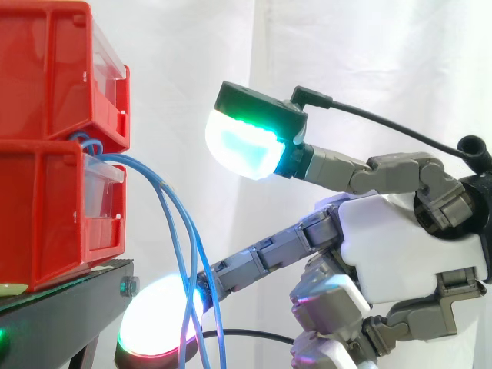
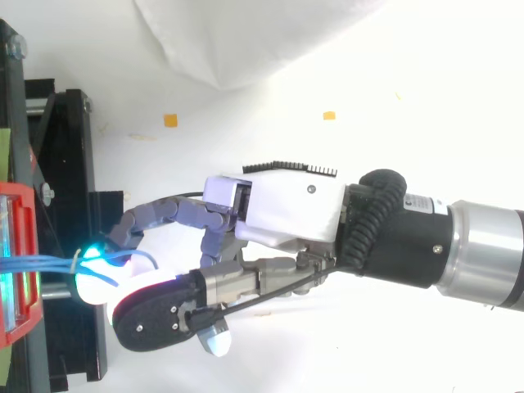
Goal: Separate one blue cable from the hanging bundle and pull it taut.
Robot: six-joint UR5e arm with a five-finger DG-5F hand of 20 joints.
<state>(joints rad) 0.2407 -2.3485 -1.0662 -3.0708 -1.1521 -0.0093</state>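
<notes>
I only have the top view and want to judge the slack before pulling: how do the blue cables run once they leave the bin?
Observer: In the side view the blue cables leave the gap between the two stacked red bins and hang down in a slack curve. None is taut.
Operator: Is the hand pinching one?
Observer: I see no pinch. One straight finger reaches the cables low down, beside the black stand. The cables cross in front of its glowing pad.
Operator: And the other big pad?
Observer: The cyan-green pad sits high, about level with the bins' gap, well clear of the cables.
</notes>
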